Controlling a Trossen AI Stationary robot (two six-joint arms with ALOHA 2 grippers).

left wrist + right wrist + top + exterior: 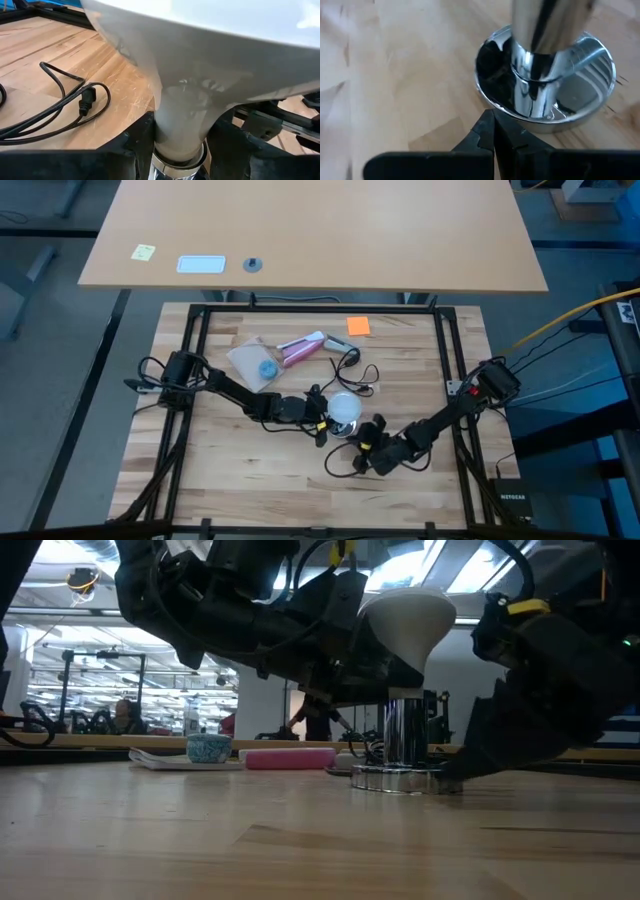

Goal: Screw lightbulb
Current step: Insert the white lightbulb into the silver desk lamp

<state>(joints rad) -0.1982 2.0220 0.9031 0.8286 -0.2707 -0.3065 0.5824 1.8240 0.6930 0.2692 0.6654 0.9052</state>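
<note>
Left gripper (pixel 180 142) clamped on lightbulb (pixel 408 622) neck, right gripper (pixel 493 131) shut, pressing socket (pixel 403 755) base; risks cross-threading if tilted.

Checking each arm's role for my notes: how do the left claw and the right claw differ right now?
The left claw is clamped around the neck of the lightbulb, high above the table; the right claw is shut on nothing, its tips low against the base rim of the chrome socket. The left claw holds the moving part; the right claw seems to brace the fixture. Both meet at the socket.
</note>
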